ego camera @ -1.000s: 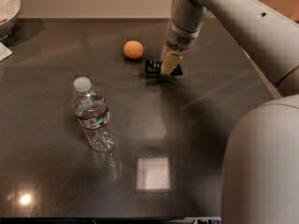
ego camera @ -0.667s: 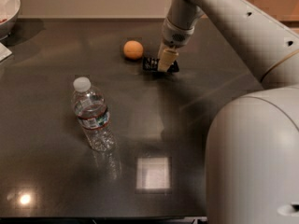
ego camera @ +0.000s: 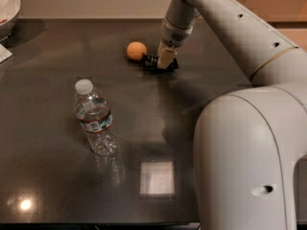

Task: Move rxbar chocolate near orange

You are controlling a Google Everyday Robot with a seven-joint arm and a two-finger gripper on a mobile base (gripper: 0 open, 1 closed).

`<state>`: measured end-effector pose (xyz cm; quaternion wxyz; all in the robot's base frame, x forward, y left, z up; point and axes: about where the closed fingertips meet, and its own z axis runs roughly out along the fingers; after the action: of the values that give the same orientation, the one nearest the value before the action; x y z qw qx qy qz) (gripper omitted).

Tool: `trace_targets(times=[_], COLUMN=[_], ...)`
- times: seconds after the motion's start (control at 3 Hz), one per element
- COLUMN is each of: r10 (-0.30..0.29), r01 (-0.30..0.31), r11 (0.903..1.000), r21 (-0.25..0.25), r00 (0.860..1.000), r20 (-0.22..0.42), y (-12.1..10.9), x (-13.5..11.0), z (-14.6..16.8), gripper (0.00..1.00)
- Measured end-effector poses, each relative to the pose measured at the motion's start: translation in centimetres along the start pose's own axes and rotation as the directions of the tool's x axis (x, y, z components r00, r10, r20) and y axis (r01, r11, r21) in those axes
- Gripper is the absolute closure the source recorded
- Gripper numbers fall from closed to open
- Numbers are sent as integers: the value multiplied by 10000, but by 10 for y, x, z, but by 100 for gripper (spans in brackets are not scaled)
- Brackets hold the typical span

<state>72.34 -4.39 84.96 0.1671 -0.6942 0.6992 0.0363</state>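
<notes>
The rxbar chocolate, a small black bar, lies low over the dark table just right of the orange, with no visible gap between them. My gripper comes down from the upper right and is opening at the bar's right part, its tan fingers covering that end. The orange sits on the table at the back centre.
A clear water bottle with a white cap stands upright at the left centre. A white bowl is at the back left corner, with a white sheet below it. My arm's large white body fills the right foreground.
My gripper has moved left with the rxbar chocolate in it, bringing the bar closer to the orange. The orange and the bottle have not moved.
</notes>
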Motion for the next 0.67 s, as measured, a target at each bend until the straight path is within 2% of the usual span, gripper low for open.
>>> trace_targets(times=[0.33,0.67], r10=[-5,-14], r01=[5,14], r11=[10000,10000], r21=[1,-12], r00=[10000,10000], r20=[15,25], y=[-1,-2], x=[-1,-2], z=[3,7], gripper=[13,0])
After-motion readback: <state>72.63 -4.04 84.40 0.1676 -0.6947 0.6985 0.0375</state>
